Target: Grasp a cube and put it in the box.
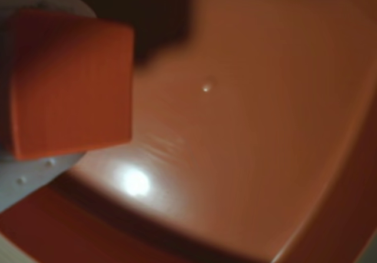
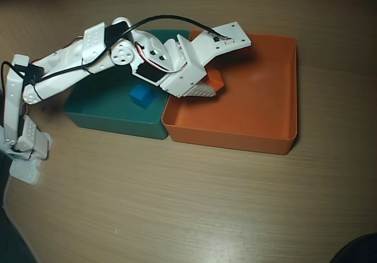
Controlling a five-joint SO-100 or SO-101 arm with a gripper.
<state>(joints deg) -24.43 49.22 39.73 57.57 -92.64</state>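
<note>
The small orange cube (image 1: 70,83) fills the left of the wrist view, held against the white finger (image 1: 26,177). In the overhead view the cube (image 2: 215,79) shows just under the white gripper (image 2: 212,83), above the left part of the orange box (image 2: 259,113). The gripper is shut on the cube and holds it a little above the box floor (image 1: 247,157), inside the walls. The other finger shows pale grey at the top left of the wrist view.
A teal tray (image 2: 100,107) stands against the box's left wall in the overhead view, with a blue cube (image 2: 142,96) in it, partly under the arm. The arm's base (image 2: 23,139) is at the far left. The wooden table (image 2: 188,204) lies below the trays.
</note>
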